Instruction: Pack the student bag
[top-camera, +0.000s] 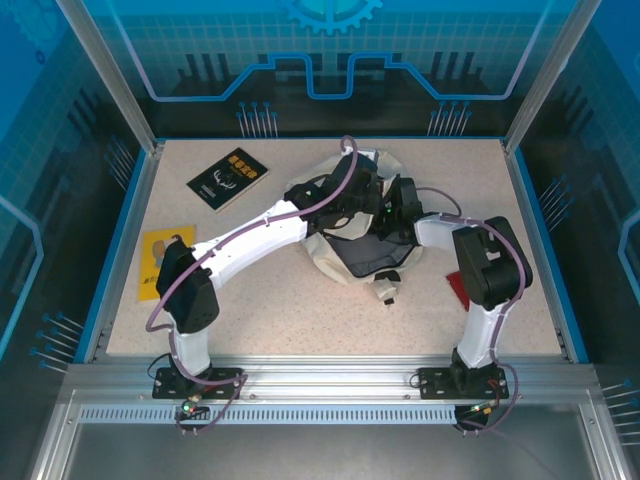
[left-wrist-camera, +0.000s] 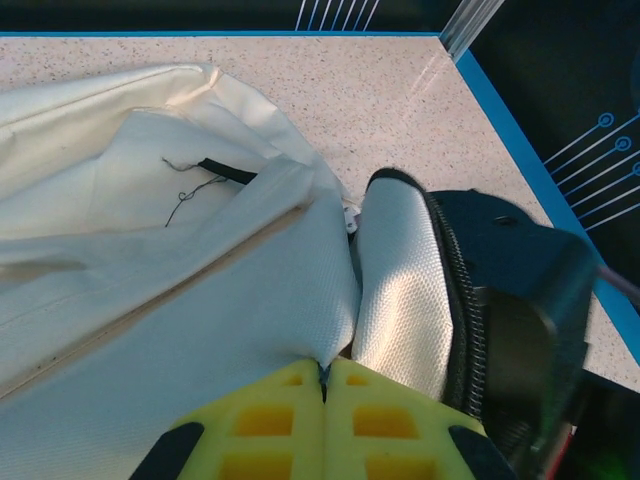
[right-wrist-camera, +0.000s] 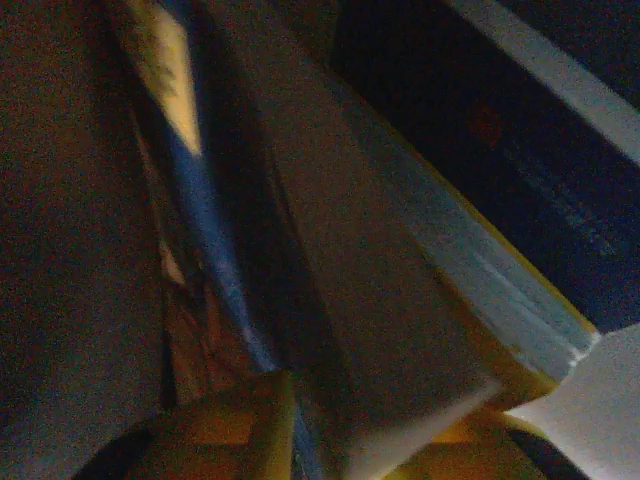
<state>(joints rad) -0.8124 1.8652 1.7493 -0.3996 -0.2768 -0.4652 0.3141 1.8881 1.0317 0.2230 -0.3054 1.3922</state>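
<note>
Two arms rise from the near edge of the table (top-camera: 300, 330) and bend inward toward the bag (top-camera: 322, 255), which lies in the middle of the table, a little toward the back. Nearest on the left, a yellow sheet (top-camera: 150, 268) lies flat, partly under the left arm. On the right a red thing (top-camera: 457, 289) shows just beside the right arm, mostly hidden. The bag's white tag (top-camera: 385, 291) lies at its near edge. The left gripper (left-wrist-camera: 323, 375) has its yellow fingers pressed together on a fold of the bag's cream cloth, beside the open mouth, where a dark zip (left-wrist-camera: 462, 300) runs along a pale woven lining. The right wrist view is dark and blurred. There the right gripper (right-wrist-camera: 370, 445) has its fingers apart with a flat slab (right-wrist-camera: 400, 330), perhaps a book, between them and a blue strip at its side. Whether the fingers press the slab I cannot tell. Farthest off, a black book (top-camera: 228, 178) lies flat at the back left, well apart from the bag.
</note>
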